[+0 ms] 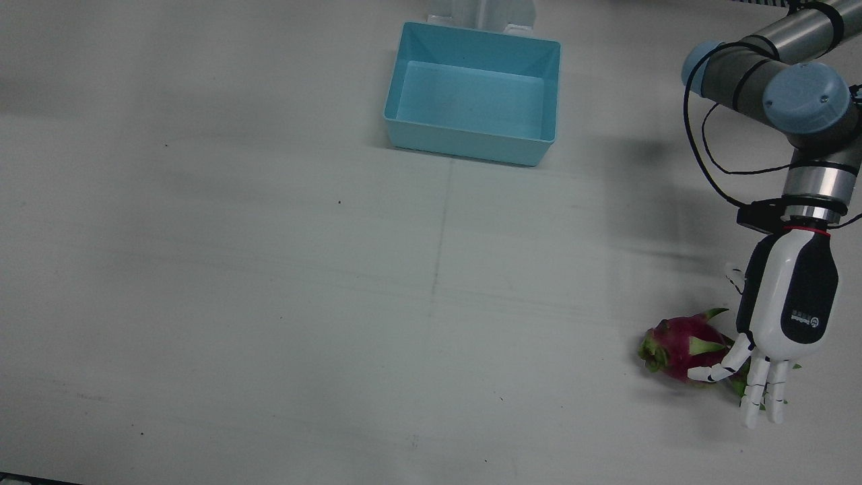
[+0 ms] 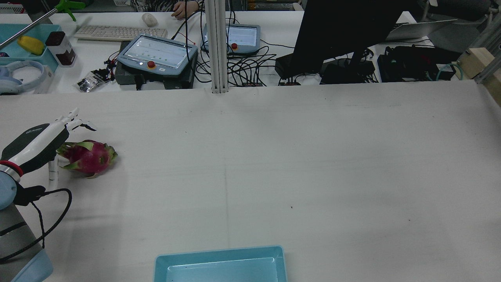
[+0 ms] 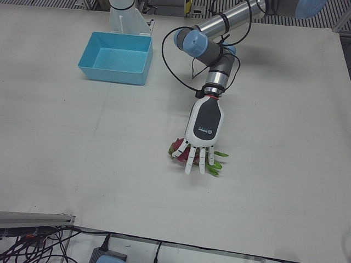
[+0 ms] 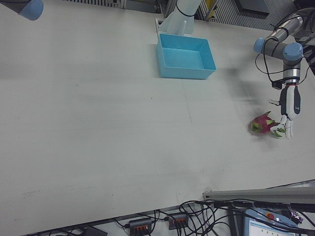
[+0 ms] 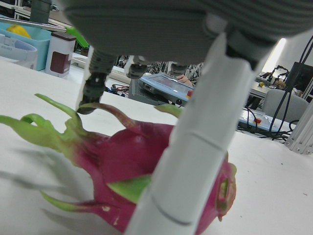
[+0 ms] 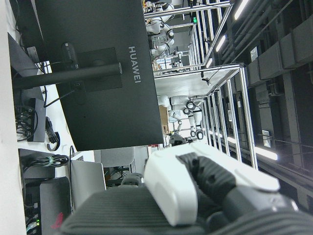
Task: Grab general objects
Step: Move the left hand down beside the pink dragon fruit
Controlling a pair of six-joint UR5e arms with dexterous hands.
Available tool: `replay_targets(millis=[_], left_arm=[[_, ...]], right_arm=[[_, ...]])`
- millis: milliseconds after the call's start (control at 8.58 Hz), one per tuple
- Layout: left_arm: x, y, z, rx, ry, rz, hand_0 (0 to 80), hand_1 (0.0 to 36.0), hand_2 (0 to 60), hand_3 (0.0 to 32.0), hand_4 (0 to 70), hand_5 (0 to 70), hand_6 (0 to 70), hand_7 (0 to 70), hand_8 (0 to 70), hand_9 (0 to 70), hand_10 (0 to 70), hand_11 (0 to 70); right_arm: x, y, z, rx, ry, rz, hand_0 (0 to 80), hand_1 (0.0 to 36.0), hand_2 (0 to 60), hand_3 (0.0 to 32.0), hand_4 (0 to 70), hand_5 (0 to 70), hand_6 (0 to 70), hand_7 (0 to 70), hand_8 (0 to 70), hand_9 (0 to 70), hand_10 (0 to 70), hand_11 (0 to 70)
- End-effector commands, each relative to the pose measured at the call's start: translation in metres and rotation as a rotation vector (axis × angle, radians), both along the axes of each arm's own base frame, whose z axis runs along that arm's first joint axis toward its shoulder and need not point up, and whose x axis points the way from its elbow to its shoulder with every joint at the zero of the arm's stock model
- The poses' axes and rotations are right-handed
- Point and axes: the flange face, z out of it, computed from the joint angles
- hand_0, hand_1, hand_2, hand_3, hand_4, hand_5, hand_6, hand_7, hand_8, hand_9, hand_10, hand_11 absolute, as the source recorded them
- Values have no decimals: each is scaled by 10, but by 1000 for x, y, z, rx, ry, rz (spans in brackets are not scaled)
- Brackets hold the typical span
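Observation:
A pink dragon fruit (image 1: 680,347) with green scales lies on the white table near the robot's left side. My left hand (image 1: 788,303) hovers over its stem end, palm down, fingers spread and straight, holding nothing. The rear view shows the hand (image 2: 37,143) just left of the fruit (image 2: 90,156). In the left hand view one finger (image 5: 195,147) stands in front of the fruit (image 5: 122,152) and others reach behind it. The right hand view shows only part of my right hand (image 6: 195,196), raised away from the table.
An empty light-blue bin (image 1: 465,145) stands at the robot's side of the table, mid-width; it also shows in the rear view (image 2: 219,252). Beyond the table's far edge are a monitor (image 2: 344,31), control tablets and cables.

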Motion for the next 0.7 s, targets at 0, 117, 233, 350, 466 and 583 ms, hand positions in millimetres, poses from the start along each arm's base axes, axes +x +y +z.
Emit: replay_targets(millis=[0,117,233,350,466,583], left_arm=[[15,12,-5,15,-35,-136,800,310,0,320,0,371,0,44,79,0,0,0],[56,42,-20,3,-105,-154,800,322,0,320,0,373,0,50,86,0,0,0],[93,65,-26,-7,-173,-154,800,337,0,320,0,394,0,60,92,0,0,0],[102,66,-23,-11,-184,-152,800,356,0,320,0,438,0,69,95,0,0,0],[100,66,-21,-14,-191,-155,800,360,0,320,0,480,0,71,98,0,0,0],[96,64,-22,-21,-201,-161,800,360,7,320,0,506,0,56,98,0,0,6]], right_arm=[[0,0,-1,1,0,0,0,0,0,0,0,0,0,0,0,0,0,0],[0,0,-1,1,0,0,0,0,0,0,0,0,0,0,0,0,0,0],[0,0,-1,1,0,0,0,0,0,0,0,0,0,0,0,0,0,0],[0,0,-1,1,0,0,0,0,0,0,0,0,0,0,0,0,0,0],[0,0,-1,3,0,0,0,0,0,0,0,0,0,0,0,0,0,0],[0,0,-1,3,0,0,0,0,0,0,0,0,0,0,0,0,0,0]])
